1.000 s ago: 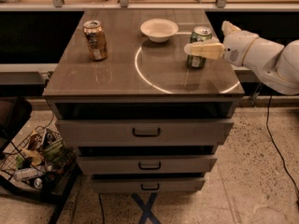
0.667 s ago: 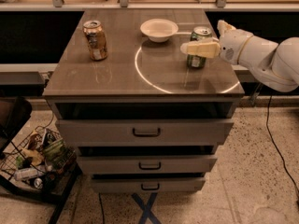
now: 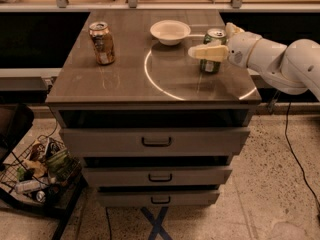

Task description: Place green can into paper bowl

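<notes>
Hand (image 3: 210, 40) hovers at upright green can (image 3: 210, 67), axis vertical.

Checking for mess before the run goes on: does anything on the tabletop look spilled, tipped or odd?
Nothing stands out. The green can and orange-brown can stand upright, the paper bowl sits right side up, and the gripper is at the green can. No spill shows on the tabletop.

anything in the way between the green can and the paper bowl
Nothing visible: bare tabletop between green can and paper bowl. The gripper is at the green can; orange-brown can stands far left.
</notes>
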You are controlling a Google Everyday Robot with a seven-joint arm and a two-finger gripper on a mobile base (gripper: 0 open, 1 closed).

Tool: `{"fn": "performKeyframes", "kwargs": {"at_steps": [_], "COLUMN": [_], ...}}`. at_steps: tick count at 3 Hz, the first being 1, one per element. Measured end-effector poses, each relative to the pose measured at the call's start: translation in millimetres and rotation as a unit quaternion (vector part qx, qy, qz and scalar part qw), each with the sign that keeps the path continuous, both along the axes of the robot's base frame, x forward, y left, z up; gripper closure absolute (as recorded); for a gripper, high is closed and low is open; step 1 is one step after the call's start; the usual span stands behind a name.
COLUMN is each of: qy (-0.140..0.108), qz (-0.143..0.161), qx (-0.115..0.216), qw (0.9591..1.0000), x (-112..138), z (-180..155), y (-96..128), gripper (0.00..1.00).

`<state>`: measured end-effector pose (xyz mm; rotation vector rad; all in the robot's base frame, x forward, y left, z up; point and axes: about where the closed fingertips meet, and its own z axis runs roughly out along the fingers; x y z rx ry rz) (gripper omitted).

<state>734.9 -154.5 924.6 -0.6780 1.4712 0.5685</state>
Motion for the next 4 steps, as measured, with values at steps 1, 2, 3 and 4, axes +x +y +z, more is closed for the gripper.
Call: {"fn": "performKeyframes", "kwargs": {"at_steps": [1,2,3,4], "qy": [-0.007,-0.011,-0.012,-0.005], "qz": [-0.003,-0.005,-0.011,-0.018], "qx": [-0.001,-0.003,-0.003,-0.007], "qw": [1.0,0.9999,0.9999,0.9998], "x": [3.7,6.2,6.2,5.0], "z": [-3.8,-7.7,-11.4,-7.8], "y": [3.4,6.0,5.7,2.2], "gripper": [0.17,0.41,0.64,0.87]}}
